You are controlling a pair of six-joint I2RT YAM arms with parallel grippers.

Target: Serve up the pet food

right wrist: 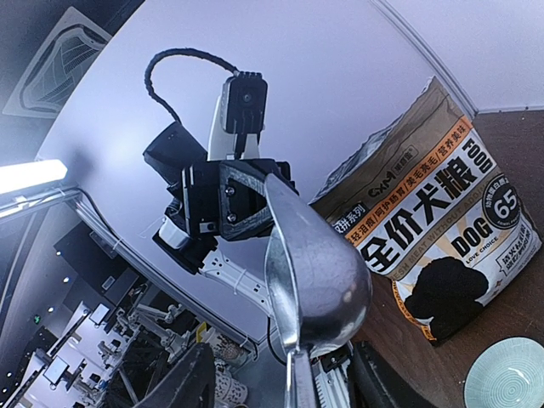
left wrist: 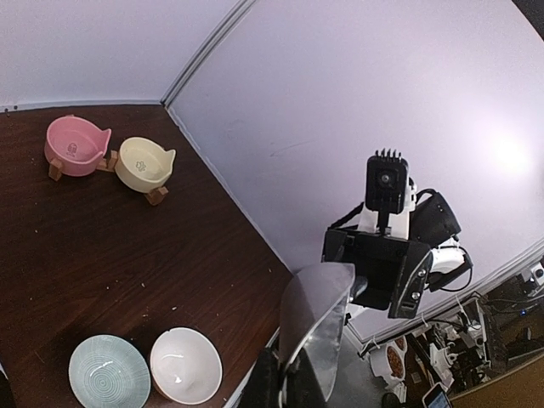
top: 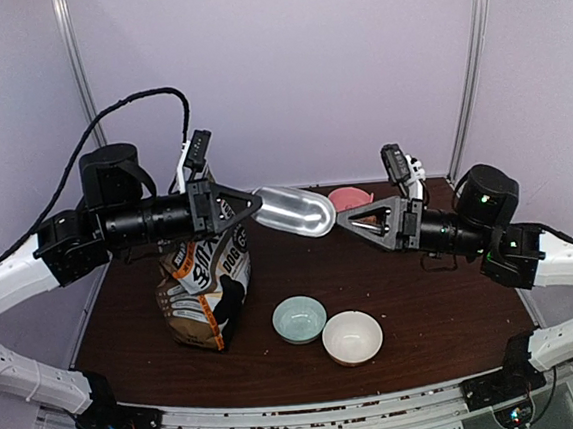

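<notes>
A shiny metal scoop (top: 296,211) hangs in the air between my two grippers, above the back of the table. My left gripper (top: 258,205) is shut on the scoop's open-end wall, seen close in the left wrist view (left wrist: 316,319). My right gripper (top: 341,219) faces it at the scoop's round end. In the right wrist view its fingers (right wrist: 183,382) stand wide apart with the thin handle (right wrist: 299,378) between them. The brown dog-food bag (top: 205,287) stands under the left arm. No kibble shows; the scoop's inside is hidden.
A teal bowl (top: 300,319) and a white bowl (top: 352,336) sit side by side, both empty, near the table's front. A pink bowl (left wrist: 76,146) and a yellow bowl (left wrist: 144,161) on wooden stands sit at the back. Small crumbs dot the brown table (top: 426,313).
</notes>
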